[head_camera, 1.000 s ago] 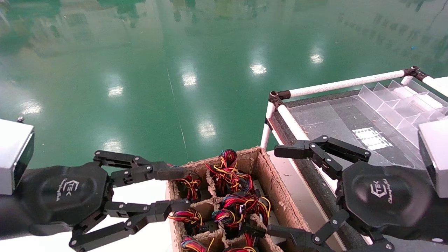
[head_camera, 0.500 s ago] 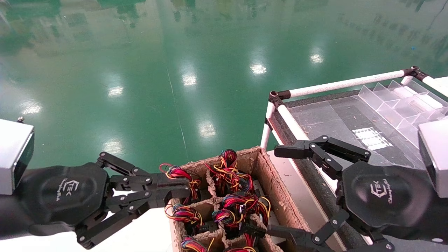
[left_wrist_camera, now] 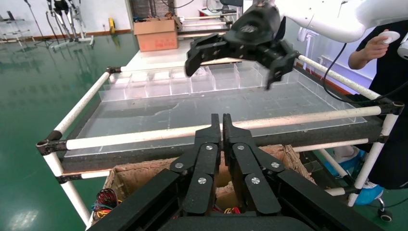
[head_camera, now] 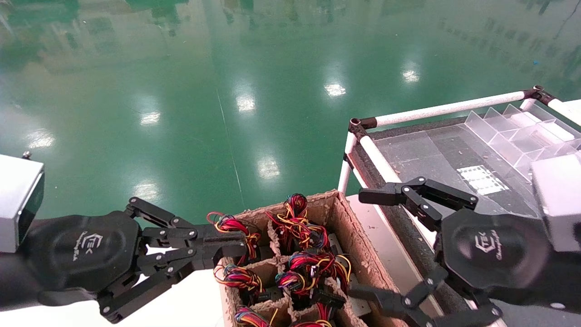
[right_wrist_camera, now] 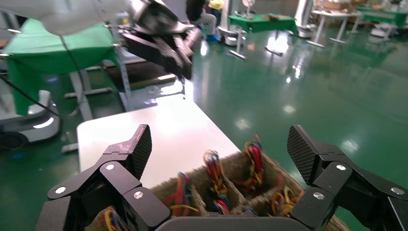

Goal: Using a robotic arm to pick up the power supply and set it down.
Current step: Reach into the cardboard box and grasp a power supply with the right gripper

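Right gripper [head_camera: 367,245] nearer cardboard box [head_camera: 349,236] now.

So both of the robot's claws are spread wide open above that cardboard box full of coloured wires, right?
Not quite. Only the right gripper is spread wide over the cardboard box. The left gripper has its fingers pressed together, as the left wrist view shows.

White desk [head_camera: 190,313]: carries a brown cardboard divider box [head_camera: 349,240] below both end effectors, compartments stuffed with coloured wire bundles. Pipe-framed desk [head_camera: 447,109] beneath the right end effector [head_camera: 376,247]: clear compartment tray [head_camera: 522,131] on top.
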Robot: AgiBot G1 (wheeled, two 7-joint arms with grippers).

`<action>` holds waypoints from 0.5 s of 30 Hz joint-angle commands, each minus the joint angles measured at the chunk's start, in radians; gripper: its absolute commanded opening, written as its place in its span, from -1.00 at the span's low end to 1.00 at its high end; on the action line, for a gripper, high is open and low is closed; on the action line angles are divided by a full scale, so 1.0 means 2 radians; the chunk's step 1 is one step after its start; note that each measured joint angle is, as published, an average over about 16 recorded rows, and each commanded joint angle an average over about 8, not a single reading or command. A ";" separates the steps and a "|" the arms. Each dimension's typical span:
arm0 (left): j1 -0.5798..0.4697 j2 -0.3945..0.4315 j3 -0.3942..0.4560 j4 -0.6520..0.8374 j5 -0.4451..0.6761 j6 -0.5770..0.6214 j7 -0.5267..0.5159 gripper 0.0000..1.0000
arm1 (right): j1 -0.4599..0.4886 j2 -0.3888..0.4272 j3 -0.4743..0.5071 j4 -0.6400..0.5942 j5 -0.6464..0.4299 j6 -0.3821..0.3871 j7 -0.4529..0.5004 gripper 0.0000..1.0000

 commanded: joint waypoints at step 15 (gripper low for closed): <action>0.000 0.000 0.000 0.000 0.000 0.000 0.000 1.00 | 0.094 -0.081 -0.106 -0.072 -0.193 0.016 0.054 1.00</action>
